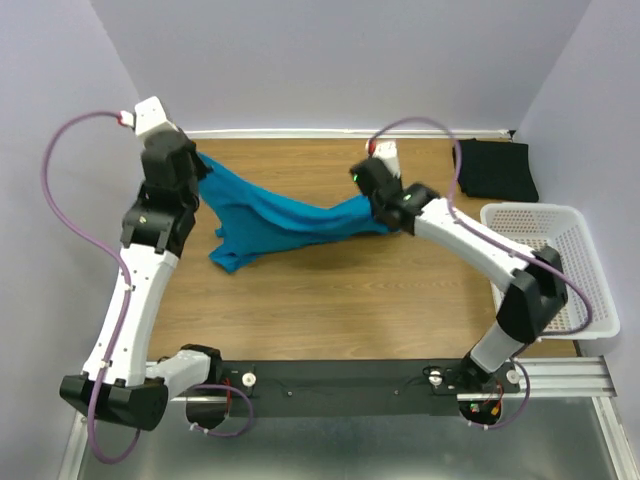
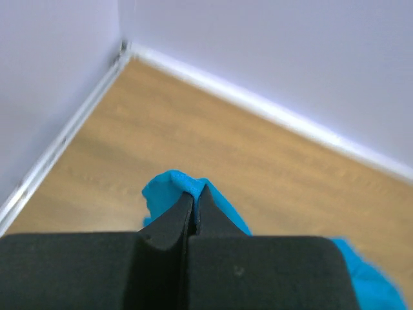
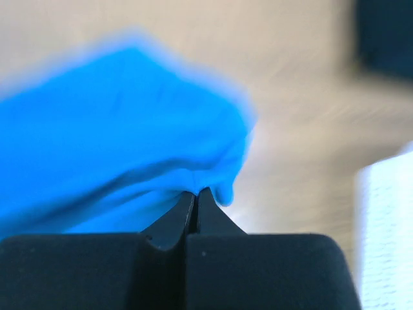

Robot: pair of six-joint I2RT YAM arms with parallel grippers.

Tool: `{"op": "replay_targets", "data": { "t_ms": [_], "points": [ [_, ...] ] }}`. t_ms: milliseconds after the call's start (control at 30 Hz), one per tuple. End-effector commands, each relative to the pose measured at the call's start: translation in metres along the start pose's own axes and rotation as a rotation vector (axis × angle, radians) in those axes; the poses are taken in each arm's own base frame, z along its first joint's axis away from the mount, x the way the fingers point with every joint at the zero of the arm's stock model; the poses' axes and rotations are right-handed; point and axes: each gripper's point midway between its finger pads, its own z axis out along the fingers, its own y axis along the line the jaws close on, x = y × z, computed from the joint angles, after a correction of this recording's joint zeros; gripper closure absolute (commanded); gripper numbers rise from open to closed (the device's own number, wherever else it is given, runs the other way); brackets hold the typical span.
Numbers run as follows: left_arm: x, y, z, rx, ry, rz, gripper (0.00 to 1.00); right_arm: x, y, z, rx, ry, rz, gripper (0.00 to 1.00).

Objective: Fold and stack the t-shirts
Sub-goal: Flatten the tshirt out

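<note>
Left fingers [image 2: 170, 223] pinching teal t-shirt [image 1: 285, 216], stretched left-right

Plain teal-blue t-shirt [image 1: 280, 225], plain black t-shirt [image 1: 497, 168], white basket [image 1: 530, 208].

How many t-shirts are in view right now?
2. The teal-blue t-shirt is stretched between the left jaws and right jaws, both shut on it. The black t-shirt lies at the far right of the table, beyond the white basket. No others visible.
</note>
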Motion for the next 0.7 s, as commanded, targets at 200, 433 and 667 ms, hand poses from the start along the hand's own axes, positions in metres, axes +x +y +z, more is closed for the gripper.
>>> {"op": "replay_targets", "data": {
  "t_ms": [200,433,667],
  "points": [
    [-0.226,-0.027,-0.072,0.054,-0.5,-0.219,1.0,-0.211,-0.178,-0.177,0.377,-0.526,0.169,0.99],
    [-0.289,0.017,-0.176,0.038,-0.779,-0.288,1.0,-0.219,-0.238,-0.266,0.325,-0.703,0.267,0.99],
    [-0.305,0.047,-0.269,0.117,-0.956,-0.255,1.0,-0.201,-0.26,-0.335,0.104,-0.903,0.219,0.99]
  ]
}}
